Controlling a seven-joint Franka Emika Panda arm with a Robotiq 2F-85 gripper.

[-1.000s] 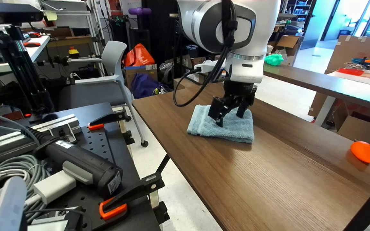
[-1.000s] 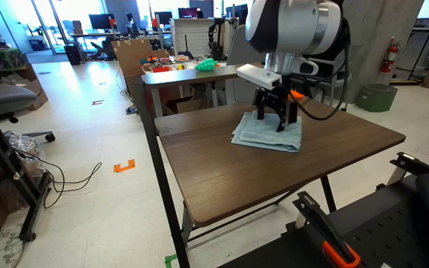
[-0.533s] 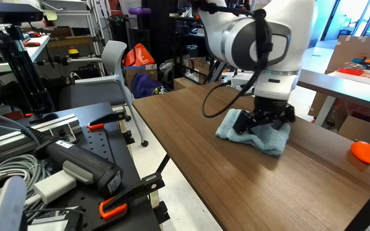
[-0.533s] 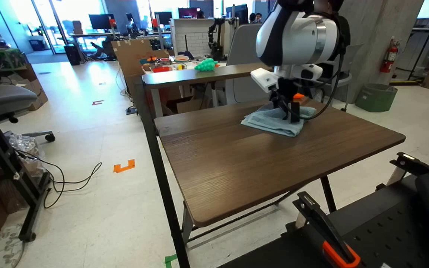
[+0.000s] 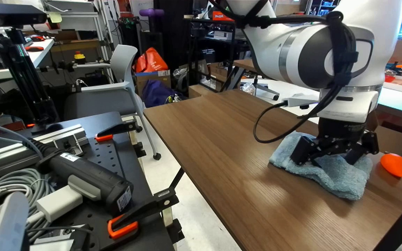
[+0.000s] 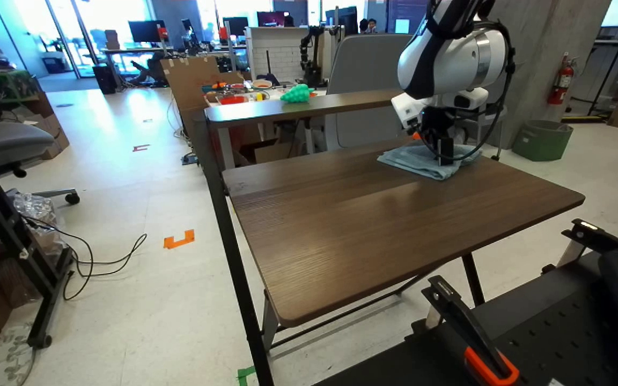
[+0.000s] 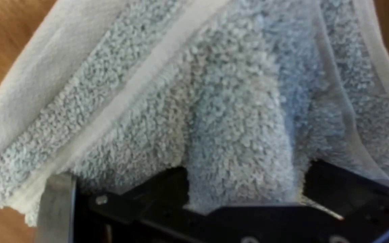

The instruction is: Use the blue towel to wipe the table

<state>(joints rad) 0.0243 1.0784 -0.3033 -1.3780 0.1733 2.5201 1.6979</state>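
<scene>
- In both exterior views, the blue towel [image 5: 342, 176] lay on the dark brown counter [image 5: 218, 150], rumpled under the robot arm [image 5: 270, 55].
- The black fingers [image 5: 300, 150] pointed down into the towel. Their upper parts stood apart, but the tips were sunk in the pile, and though the fingers were fully open, I could not tell whether they pinched any of it.
- In the wrist view, a fuzzy ridge of the towel rose between the fingers, with pale hems slanting away and wood grain showing at the corners.
- An orange object [image 5: 394, 165] sat on the counter near the towel, with a narrow strip of wood between the two.
- A black cable bundle [image 5: 344, 52] was strapped along the arm.
- Clamps [image 5: 126, 228] with orange handles gripped the edge of a black cart top [image 5: 99, 120], separated from the counter by pale floor [image 5: 190, 195].
</scene>
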